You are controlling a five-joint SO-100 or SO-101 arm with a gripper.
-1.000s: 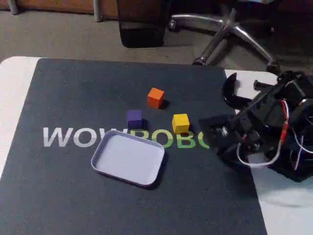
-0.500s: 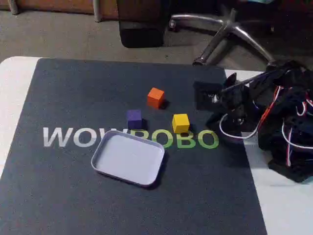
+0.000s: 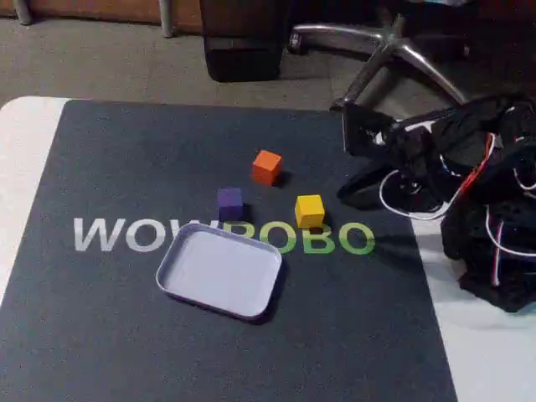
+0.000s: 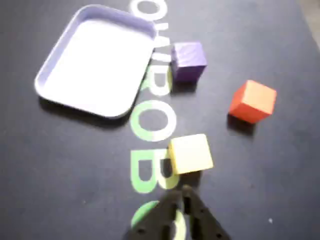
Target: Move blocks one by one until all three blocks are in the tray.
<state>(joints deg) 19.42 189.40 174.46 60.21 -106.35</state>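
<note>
I've got the gripper (image 4: 186, 199) hanging at three o'clock of the yellow block (image 4: 190, 154), jaws nearly shut, all three blocks outside the empty tray (image 4: 49, 73), probably lining up the first pick.

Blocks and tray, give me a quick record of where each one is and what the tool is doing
yellow block: on the mat, outside the tray, nearest the tool in the wrist view
purple block: on the mat, close beside the tray's rim, not inside
orange block: on the mat, apart from the others
tray: no blocks in it
tool: above the mat, holding nothing, tip near the yellow block; jaws nearly shut
blocks in tray: zero of three
</note>
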